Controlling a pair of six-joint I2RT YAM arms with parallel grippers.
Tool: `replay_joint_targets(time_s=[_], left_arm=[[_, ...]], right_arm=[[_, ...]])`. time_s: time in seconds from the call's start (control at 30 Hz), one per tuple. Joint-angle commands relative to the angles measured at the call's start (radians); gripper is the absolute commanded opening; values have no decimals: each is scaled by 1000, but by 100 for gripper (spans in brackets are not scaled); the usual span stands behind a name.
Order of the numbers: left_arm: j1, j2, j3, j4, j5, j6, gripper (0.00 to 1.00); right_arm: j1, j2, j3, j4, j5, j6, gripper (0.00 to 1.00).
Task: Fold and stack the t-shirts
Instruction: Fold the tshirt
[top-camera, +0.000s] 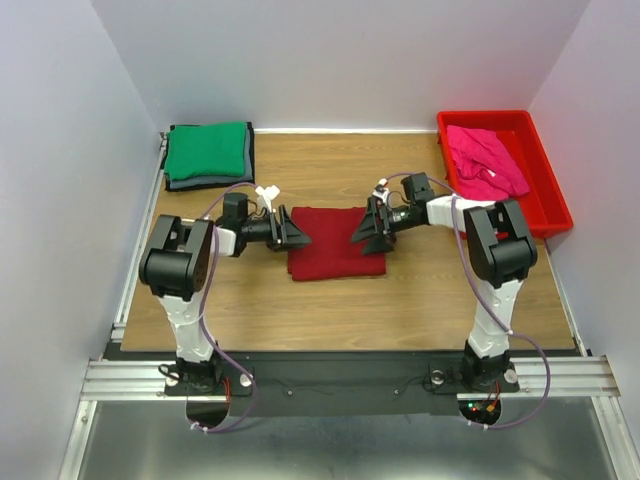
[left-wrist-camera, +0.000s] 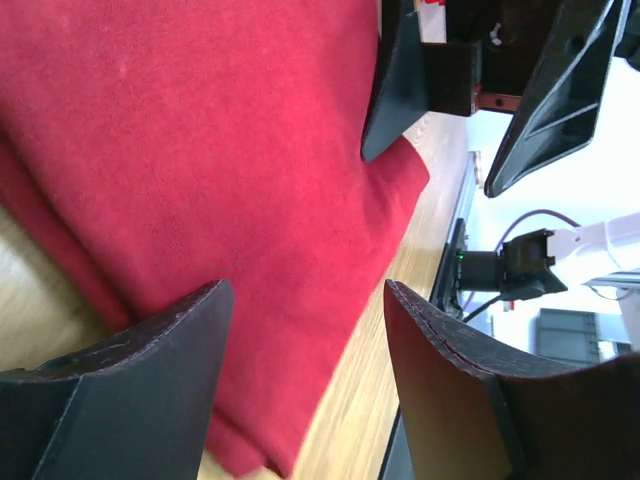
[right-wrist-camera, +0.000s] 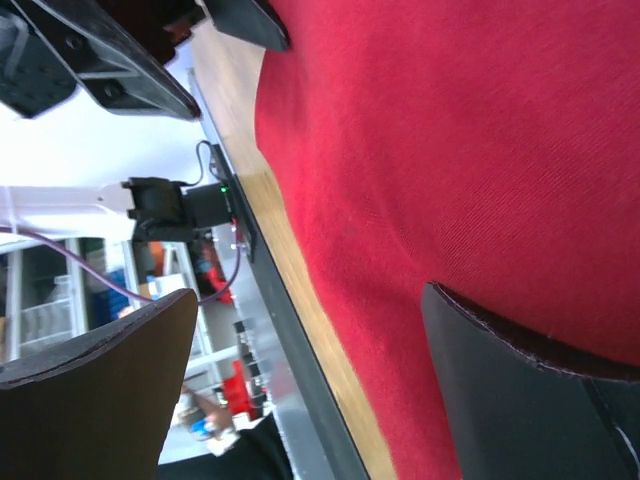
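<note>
Maroon t-shirt (top-camera: 335, 258) folded | left fingers (left-wrist-camera: 140, 390) spread over its edge; empty | right fingers (right-wrist-camera: 530, 400) spread wide over it; empty

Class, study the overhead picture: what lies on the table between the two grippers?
The folded dark red t-shirt lies between the left gripper and the right gripper. The top external view shows this most clearly.

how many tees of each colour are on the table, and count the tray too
dark red t-shirt: 1
green t-shirt: 1
dark grey t-shirt: 1
pink t-shirt: 1
red plastic tray: 1
total: 5
</note>
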Motion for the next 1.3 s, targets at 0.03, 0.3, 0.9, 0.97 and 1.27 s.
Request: replay_joint_targets(time_s=[0.03, 0.3, 0.9, 0.97, 1.27], left_arm=[[-6, -238, -1, -101, 18, 81, 72], [-133, -326, -88, -96, 29, 35, 68], [-63, -26, 8, -373, 6, 280, 25], [-66, -69, 17, -440, 42, 352, 22], [-98, -267, 25, -461, 136, 364, 11]], right_arm=[[20, -215, -16, -49, -23, -55, 100], [98, -248, -138, -46, -43, -52, 91], [51, -57, -202, -52, -2, -141, 26], [51, -103, -219, -55, -19, -130, 23], [98, -274, -79, 49, 38, 77, 17]])
